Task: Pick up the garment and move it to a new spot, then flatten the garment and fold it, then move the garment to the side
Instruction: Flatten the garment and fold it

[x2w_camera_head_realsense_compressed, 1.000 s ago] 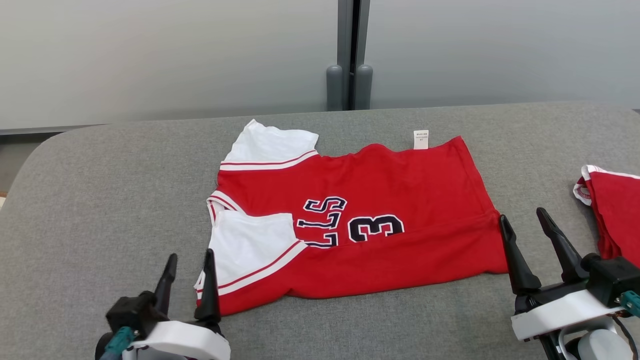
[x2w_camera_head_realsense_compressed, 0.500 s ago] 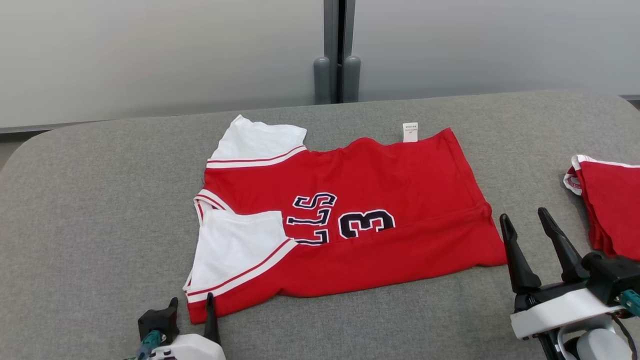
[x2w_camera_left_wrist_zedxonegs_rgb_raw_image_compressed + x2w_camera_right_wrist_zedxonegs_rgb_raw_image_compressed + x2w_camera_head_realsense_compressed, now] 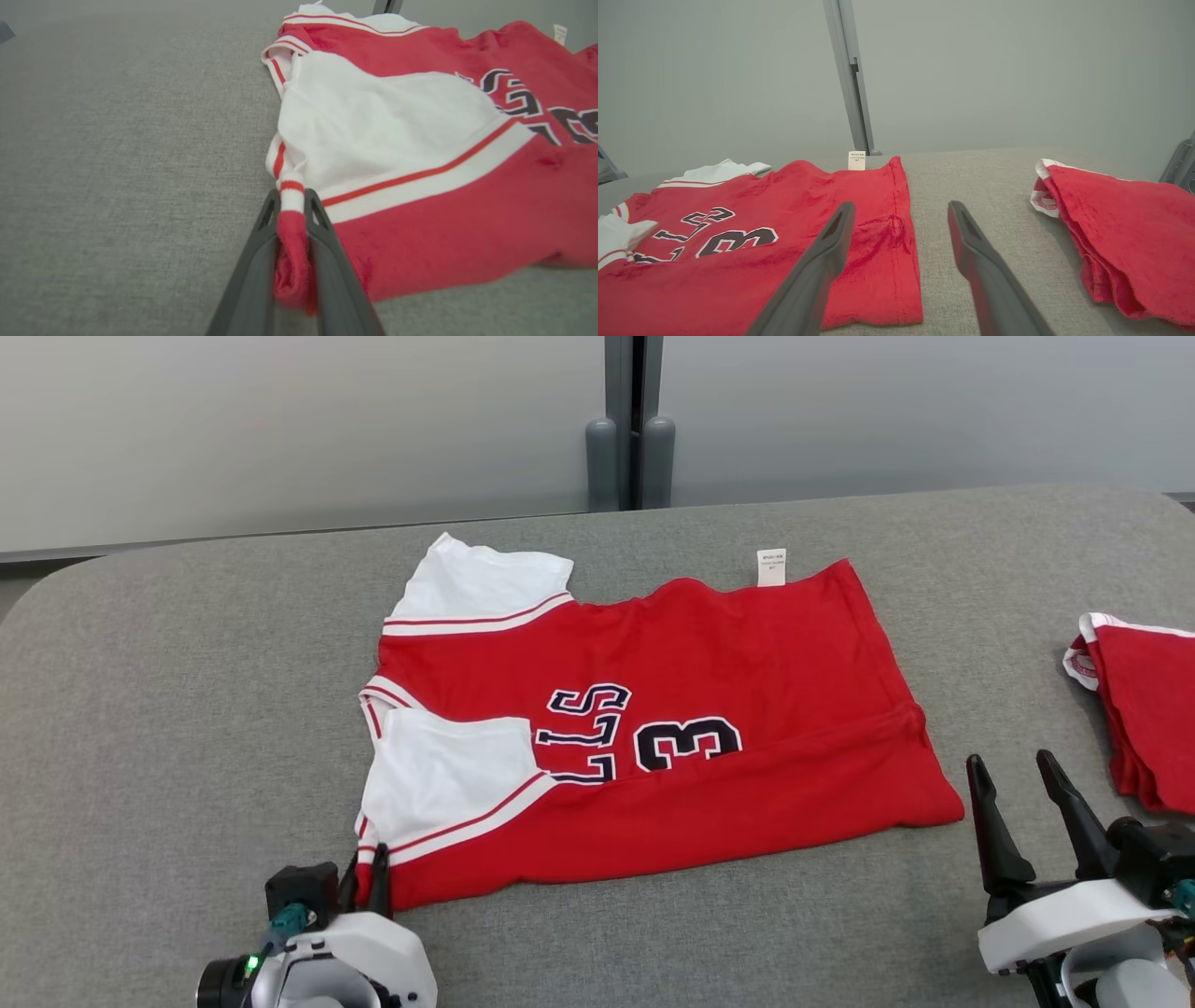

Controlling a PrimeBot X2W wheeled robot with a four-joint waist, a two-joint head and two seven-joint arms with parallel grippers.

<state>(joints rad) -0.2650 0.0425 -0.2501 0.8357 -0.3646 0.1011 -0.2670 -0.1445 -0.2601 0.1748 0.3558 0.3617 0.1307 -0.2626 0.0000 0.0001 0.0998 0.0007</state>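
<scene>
Nearest the robot, the left hand point(image 3: 366, 868) is clenching on the near-left corner of the garment point(image 3: 709, 653), pinching a bunched bit of red hem and striped white cuff between its 2 fingers. The right hand point(image 3: 1011, 761) is hanging released, its 2 fingers spread wide just beside the near-right corner without touching it. The garment, a red jersey with white sleeves, is lying across the middle of the grey tabletop point(image 3: 187, 709), with 1 sleeve point(image 3: 439, 775) lying folded onto the chest print. It is looking light, soft and limp, so it will likely be sagging and creasing between grips; pinching both near corners at the hem seems safest. Farther off, a label point(image 3: 771, 567) is sticking out from the far edge, and a second red garment point(image 3: 1144, 709) is sitting well apart at the right.
</scene>
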